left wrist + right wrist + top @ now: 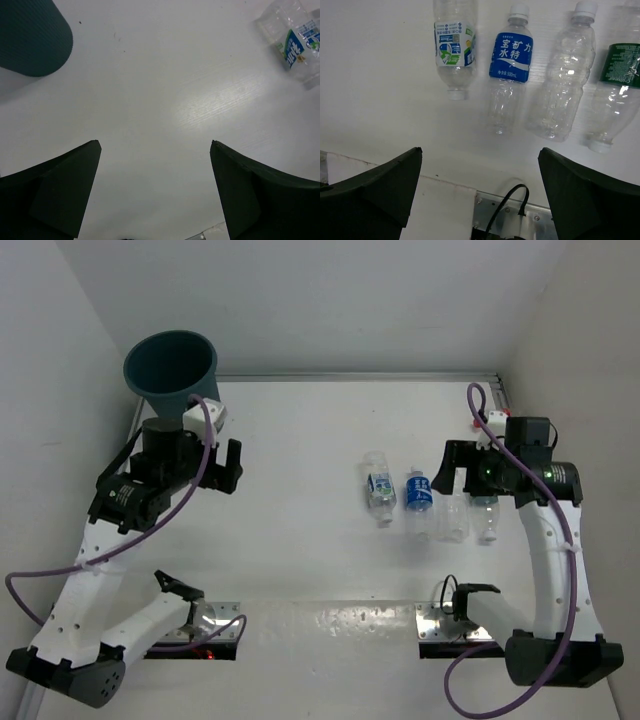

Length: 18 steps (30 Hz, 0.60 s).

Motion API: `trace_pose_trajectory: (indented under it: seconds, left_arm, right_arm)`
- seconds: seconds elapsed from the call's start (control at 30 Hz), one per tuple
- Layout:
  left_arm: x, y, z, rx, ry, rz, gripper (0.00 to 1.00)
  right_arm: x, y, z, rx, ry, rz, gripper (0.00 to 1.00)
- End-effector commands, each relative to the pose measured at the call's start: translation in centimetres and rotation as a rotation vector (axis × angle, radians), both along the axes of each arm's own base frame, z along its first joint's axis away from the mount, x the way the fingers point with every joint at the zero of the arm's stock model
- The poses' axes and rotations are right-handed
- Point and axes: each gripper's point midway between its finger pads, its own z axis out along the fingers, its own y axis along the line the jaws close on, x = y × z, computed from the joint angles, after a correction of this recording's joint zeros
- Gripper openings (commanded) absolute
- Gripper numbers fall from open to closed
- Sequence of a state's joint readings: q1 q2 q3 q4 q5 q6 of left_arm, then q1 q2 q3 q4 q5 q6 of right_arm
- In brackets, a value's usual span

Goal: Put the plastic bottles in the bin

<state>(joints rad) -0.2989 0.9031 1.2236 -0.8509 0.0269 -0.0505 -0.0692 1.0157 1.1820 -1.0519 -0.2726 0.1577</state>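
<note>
Four clear plastic bottles lie side by side at the table's right middle: a blue-and-white labelled one (378, 487) (454, 45), a blue labelled one (418, 498) (510, 60), an almost unlabelled one (455, 518) (565, 75) and a green labelled one (486, 515) (619, 75). The teal bin (170, 370) (30, 35) stands at the far left corner. My left gripper (236, 466) (155, 145) is open and empty above bare table, right of the bin. My right gripper (447, 468) (480, 150) is open and empty, raised over the bottles.
White walls close in the table on the left, back and right. A small white and red object (490, 423) sits at the back right. Metal base plates (445, 620) and a black cable (507, 205) lie at the near edge.
</note>
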Motion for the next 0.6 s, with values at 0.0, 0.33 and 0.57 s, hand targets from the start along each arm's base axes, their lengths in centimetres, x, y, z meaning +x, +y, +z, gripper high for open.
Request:
trace_pose_trajectory:
  seconds: [0.0, 0.33, 0.57]
  left_arm:
    - [-0.4, -0.8, -1.0, 0.003, 0.029, -0.075, 0.99]
    - [0.2, -1.6, -2.3, -0.017, 0.078, -0.107, 0.99]
    - [1.2, -1.0, -2.7, -0.017, 0.1, -0.061, 0.99]
  right_arm:
    - [0.4, 0.3, -0.1, -0.006, -0.008, 0.014, 0.97]
    - [2.1, 1.6, 1.1, -0.021, -0.018, 0.026, 1.0]
    - [6.8, 5.3, -0.8, -0.092, 0.018, 0.148, 0.81]
